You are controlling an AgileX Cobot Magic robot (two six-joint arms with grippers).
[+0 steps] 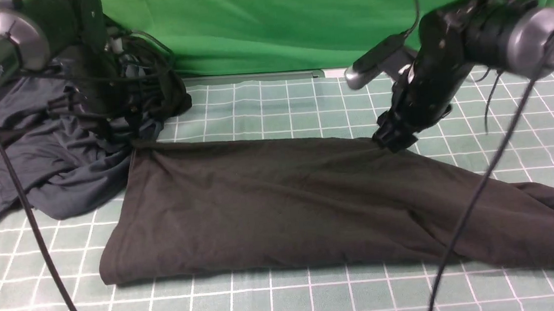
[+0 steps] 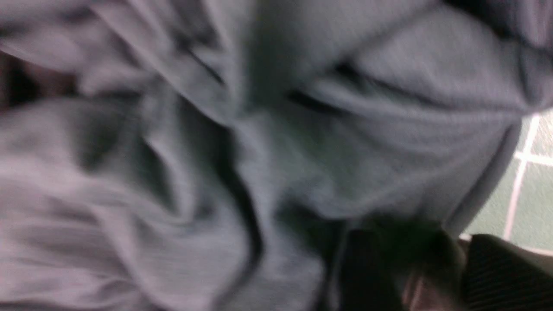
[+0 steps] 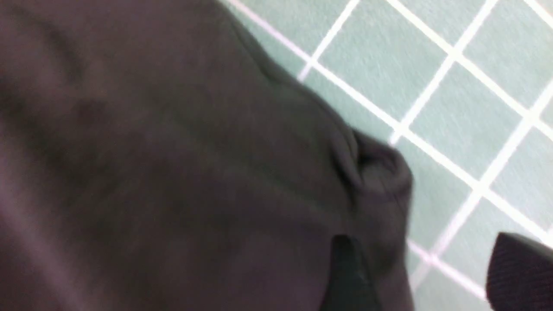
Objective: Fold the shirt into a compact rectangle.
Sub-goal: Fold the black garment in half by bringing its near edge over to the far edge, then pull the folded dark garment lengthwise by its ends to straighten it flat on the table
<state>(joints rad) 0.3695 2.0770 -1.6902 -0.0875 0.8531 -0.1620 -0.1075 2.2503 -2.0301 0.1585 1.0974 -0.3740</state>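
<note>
The dark brownish-black shirt (image 1: 282, 210) lies across the green grid mat as a long folded band, its right end trailing off toward the mat's right side; print and label are hidden. My left gripper (image 1: 127, 138) is at the shirt's far left corner, which is drawn to a point with creases fanning out from it. In the left wrist view blue-grey fabric (image 2: 410, 246) lies beyond the left gripper's (image 2: 432, 276) open fingers. My right gripper (image 1: 395, 140) sits low at the far edge, open. In the right wrist view the shirt's (image 3: 173, 172) edge lies between the right gripper's (image 3: 432, 280) spread fingers.
A slate blue-grey garment (image 1: 52, 165) is heaped at the back left, touching the shirt's corner and filling the left wrist view (image 2: 216, 151). Black garments (image 1: 161, 95) are piled behind it. A green backdrop (image 1: 270, 21) closes the far side. Cables (image 1: 38, 236) hang over the mat (image 1: 289, 299).
</note>
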